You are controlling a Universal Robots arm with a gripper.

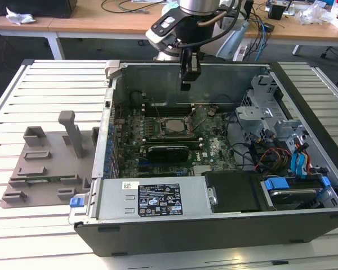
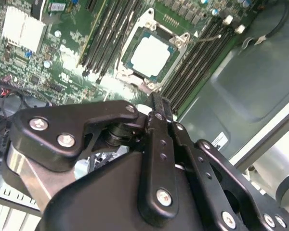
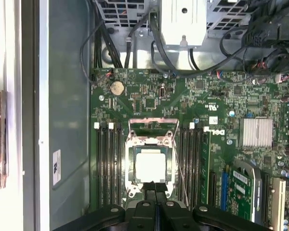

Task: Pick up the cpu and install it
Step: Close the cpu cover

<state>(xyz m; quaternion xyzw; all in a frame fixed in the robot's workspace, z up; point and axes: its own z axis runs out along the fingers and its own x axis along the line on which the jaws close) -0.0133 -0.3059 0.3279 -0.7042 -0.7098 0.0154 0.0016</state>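
My end effector (image 1: 186, 84) hangs above the open computer case (image 1: 214, 233), its fingers (image 3: 149, 192) clenched together with nothing between them. The cpu (image 3: 151, 166) lies flat in the socket on the green motherboard (image 3: 202, 96), silvery top up, with rows of memory slots on either side. In both wrist views my fingertips sit over the socket's edge, clear of the chip. On the exterior view's left a grey tray (image 1: 45, 163) rests on the slatted surface (image 1: 11, 236) beside the case
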